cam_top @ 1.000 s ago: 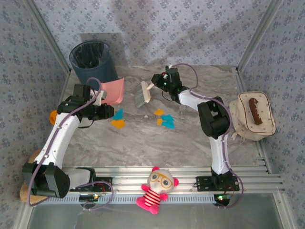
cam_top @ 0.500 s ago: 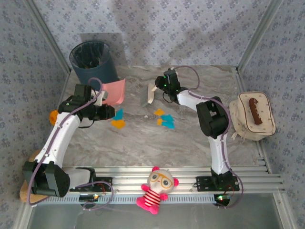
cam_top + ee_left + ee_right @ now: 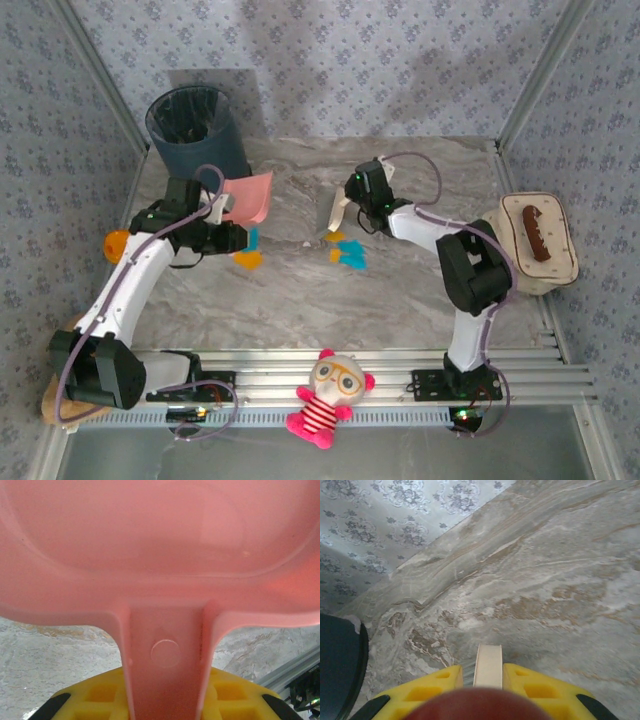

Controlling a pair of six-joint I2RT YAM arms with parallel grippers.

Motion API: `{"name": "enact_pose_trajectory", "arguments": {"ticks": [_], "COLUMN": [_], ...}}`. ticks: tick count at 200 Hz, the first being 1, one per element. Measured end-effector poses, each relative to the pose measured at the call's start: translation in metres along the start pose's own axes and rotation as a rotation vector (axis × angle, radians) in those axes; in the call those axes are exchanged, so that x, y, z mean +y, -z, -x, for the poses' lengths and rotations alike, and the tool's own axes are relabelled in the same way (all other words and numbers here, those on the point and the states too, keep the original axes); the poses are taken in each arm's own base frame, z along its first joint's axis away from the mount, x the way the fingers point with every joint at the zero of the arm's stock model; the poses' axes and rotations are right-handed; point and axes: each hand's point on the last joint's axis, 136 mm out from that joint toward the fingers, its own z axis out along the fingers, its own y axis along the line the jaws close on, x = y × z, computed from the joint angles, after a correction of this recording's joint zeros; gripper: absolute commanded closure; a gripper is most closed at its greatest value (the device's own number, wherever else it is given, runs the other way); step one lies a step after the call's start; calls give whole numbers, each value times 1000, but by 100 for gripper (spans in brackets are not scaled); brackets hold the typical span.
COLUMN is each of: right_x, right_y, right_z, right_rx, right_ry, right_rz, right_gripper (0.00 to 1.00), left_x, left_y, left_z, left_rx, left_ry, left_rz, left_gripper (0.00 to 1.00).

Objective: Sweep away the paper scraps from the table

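Paper scraps (image 3: 349,256), orange and cyan, lie mid-table (image 3: 400,290), between the tools. Left gripper (image 3: 220,207) clamps the pink dustpan (image 3: 250,195) by its handle, near the dark bin (image 3: 195,125). Right gripper (image 3: 352,200) is clenched on the cream brush (image 3: 328,216) handle, brush head near the scraps.

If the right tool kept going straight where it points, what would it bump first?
Probably the table; the right tool, gripping the brush, aims down at bare marble. Depth's unclear.

Pink dustpan (image 3: 250,195), grey-marbled table (image 3: 400,300) (orange, cyan scraps (image 3: 350,257)).
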Motion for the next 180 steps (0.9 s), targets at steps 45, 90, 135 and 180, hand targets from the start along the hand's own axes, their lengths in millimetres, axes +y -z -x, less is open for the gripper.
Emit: {"name": "enact_pose_trajectory", "arguments": {"ticks": [45, 90, 135, 180], "right_x": [-21, -30, -23, 10], "right_y": [34, 57, 74, 96], "right_z": [-8, -5, -2, 15], "right_rx": [-25, -38, -30, -26], "right_ry": [5, 7, 44, 119], "right_rz": [-63, -92, -25, 150], "right_gripper": [100, 100, 100, 100], "left_x": [-8, -11, -12, -8], "left_y": [-10, -19, -26, -42], "left_z": [-7, -14, -23, -40], "left_rx": [40, 77, 118, 212], "left_ry": [-28, -65, -99, -151], "left_rz": [-3, 20, 52, 105], "left_gripper": [100, 100, 100, 100]}}
